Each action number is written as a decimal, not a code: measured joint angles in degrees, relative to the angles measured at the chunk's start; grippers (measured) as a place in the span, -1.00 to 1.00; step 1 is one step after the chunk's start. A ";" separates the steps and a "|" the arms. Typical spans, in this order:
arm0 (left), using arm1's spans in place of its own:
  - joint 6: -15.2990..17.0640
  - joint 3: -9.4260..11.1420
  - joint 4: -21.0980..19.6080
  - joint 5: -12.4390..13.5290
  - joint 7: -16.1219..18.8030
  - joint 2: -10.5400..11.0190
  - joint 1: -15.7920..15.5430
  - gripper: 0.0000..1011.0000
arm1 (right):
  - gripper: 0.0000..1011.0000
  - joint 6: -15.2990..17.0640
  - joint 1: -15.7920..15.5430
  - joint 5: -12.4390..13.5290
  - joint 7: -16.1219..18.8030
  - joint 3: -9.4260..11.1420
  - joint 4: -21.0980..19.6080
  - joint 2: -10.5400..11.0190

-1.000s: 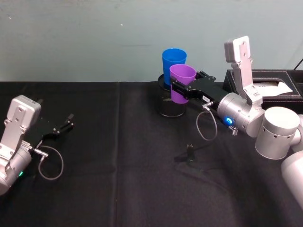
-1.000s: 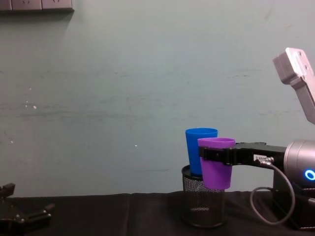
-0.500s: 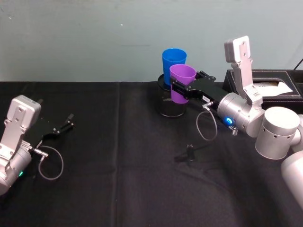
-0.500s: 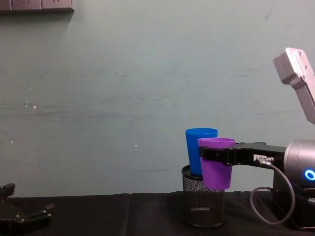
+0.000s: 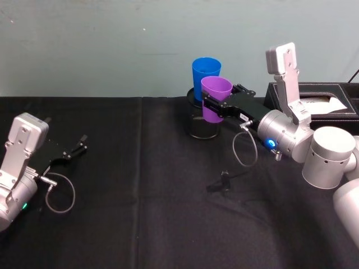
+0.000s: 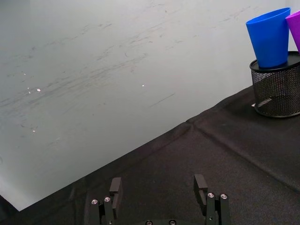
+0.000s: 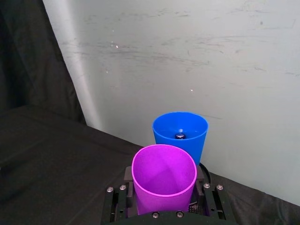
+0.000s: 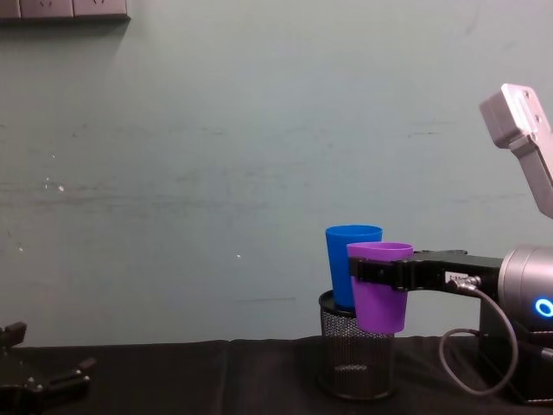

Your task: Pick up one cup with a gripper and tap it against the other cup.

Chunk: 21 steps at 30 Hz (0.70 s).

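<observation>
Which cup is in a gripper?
The purple cup, clamped in the right gripper above the table. The blue cup stands free on the upturned black mesh pen holder. The left gripper rests open at the table's left.

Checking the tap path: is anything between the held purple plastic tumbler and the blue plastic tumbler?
Nothing visible between the rims of the purple plastic tumbler in the right gripper and the blue plastic tumbler. Lower, the black mesh pen holder may touch first.
</observation>
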 joint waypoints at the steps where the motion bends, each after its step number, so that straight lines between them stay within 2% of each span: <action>1: 0.00 0.00 0.00 0.00 0.00 0.00 0.00 0.98 | 0.44 0.00 0.00 0.00 0.00 0.00 0.00 0.00; 21: 0.00 0.00 0.00 0.00 0.00 0.00 0.00 0.98 | 0.44 0.00 0.00 0.00 0.00 0.00 0.00 0.00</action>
